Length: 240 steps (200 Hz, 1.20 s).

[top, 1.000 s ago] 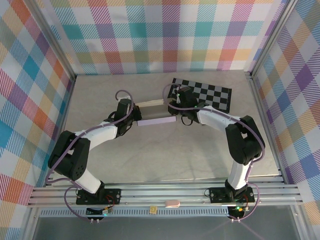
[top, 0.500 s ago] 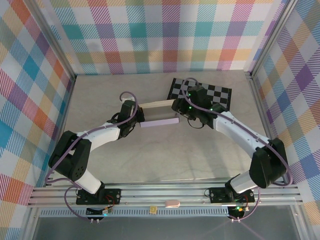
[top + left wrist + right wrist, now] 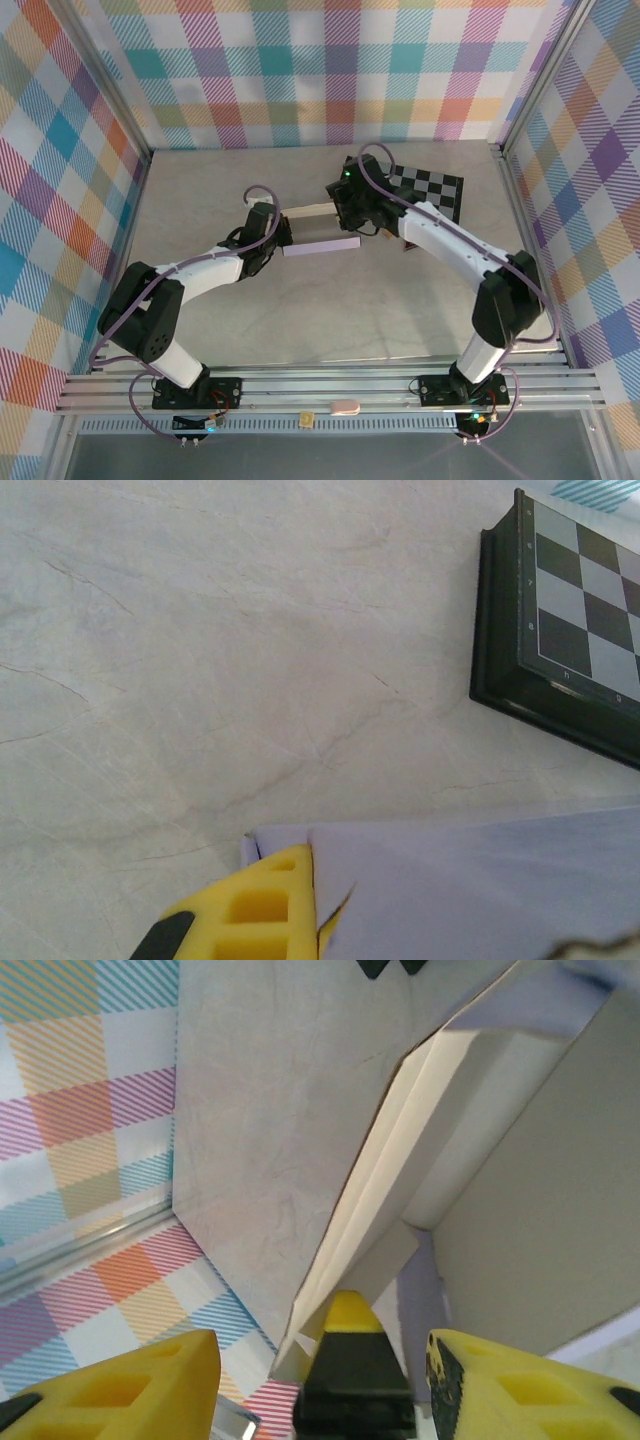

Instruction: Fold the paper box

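Note:
The paper box (image 3: 320, 246) lies mid-table, its lavender front wall toward me and its whitish lid (image 3: 305, 210) raised behind. At the box's left end my left gripper (image 3: 283, 236) is shut on a lavender wall (image 3: 480, 880); in the left wrist view one yellow finger (image 3: 265, 905) lies against the paper and a sliver of the other shows behind it. My right gripper (image 3: 347, 212) hangs over the box's right end, open. In the right wrist view its fingers (image 3: 120, 1385) stand wide apart, with the box's whitish flap edge (image 3: 385, 1220) running down between them.
A black-and-grey checkerboard (image 3: 435, 190) lies at the back right, just behind the right arm, and also appears as the checkerboard (image 3: 570, 650) in the left wrist view. Plaid walls close in the table on three sides. Bare tabletop (image 3: 330, 310) stretches in front of the box.
The right gripper has opened and let go of the box's right end, swinging out right and then back left over it. The left gripper and the box have hardly moved.

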Each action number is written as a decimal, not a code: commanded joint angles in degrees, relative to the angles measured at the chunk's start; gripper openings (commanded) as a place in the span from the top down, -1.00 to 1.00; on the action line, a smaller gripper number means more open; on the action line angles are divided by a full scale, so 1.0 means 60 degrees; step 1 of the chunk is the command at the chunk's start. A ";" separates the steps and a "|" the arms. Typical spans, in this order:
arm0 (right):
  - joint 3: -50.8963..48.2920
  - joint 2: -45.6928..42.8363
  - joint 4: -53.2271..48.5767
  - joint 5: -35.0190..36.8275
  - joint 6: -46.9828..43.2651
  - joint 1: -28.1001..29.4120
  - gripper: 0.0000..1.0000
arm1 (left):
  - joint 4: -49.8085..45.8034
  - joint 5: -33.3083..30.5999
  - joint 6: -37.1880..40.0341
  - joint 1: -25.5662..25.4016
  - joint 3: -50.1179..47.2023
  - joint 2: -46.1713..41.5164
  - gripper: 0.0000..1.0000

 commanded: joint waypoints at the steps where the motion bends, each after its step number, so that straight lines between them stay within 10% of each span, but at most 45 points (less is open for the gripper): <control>1: 0.0754 0.0657 -0.0522 0.0176 0.1172 0.0069 -0.12 | -0.0685 -0.0023 -0.0026 -0.0183 -0.0354 -0.0067 1.00; 163: -0.0815 0.0663 -0.0153 -0.0562 0.1587 0.0068 0.85 | -0.1037 -0.0091 -0.0568 -0.0401 -0.0299 -0.0316 1.00; 240: -0.1696 0.0457 0.0094 -0.0692 0.1549 0.0028 1.00 | -0.3295 0.0527 -0.2357 -0.0645 -0.0604 -0.2703 0.11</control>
